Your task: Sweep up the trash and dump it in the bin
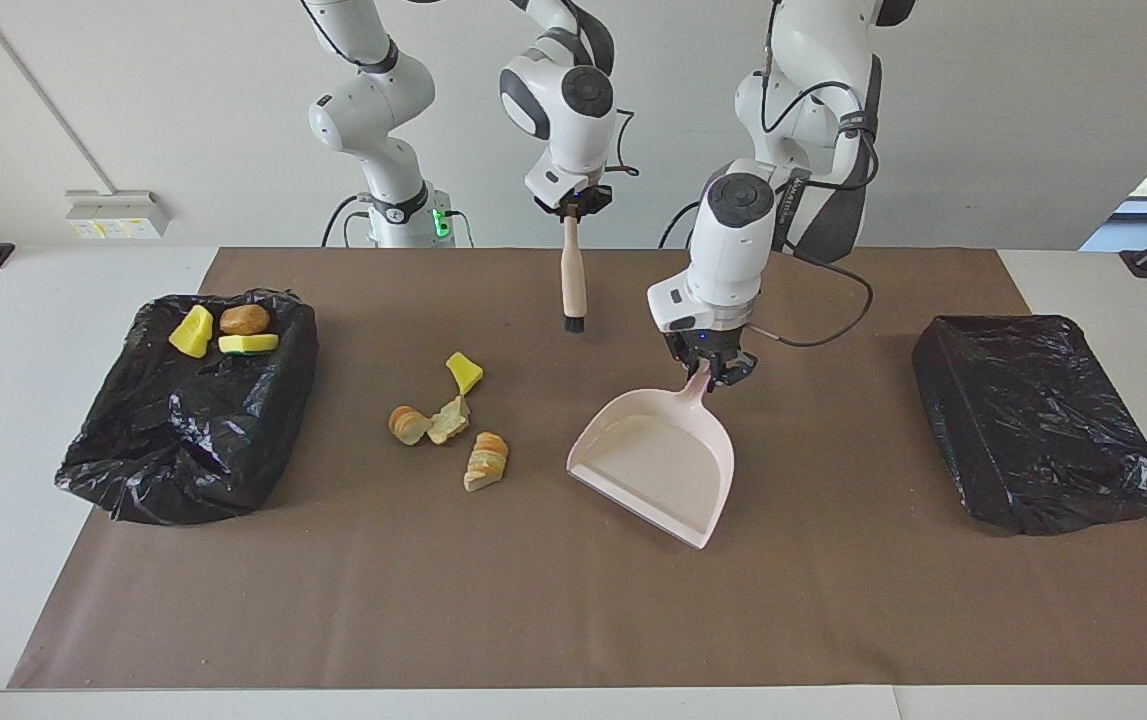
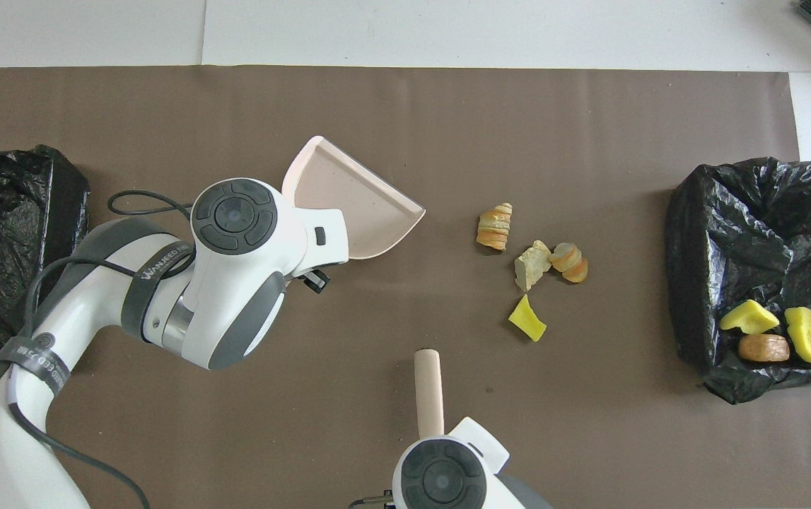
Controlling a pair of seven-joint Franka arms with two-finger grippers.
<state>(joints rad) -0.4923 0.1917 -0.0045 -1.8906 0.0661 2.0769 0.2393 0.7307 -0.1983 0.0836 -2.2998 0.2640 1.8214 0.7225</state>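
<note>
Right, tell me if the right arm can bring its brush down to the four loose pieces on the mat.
Probably yes. The right gripper holds the brush over bare mat, with nothing between it and the loose pieces; the dustpan in the left gripper sits toward the left arm's end.

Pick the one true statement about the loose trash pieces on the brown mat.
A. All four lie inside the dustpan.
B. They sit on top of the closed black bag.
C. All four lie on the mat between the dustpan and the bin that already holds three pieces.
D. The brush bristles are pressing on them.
C: the four loose pieces lie on the mat between the empty dustpan and the bin.
</note>
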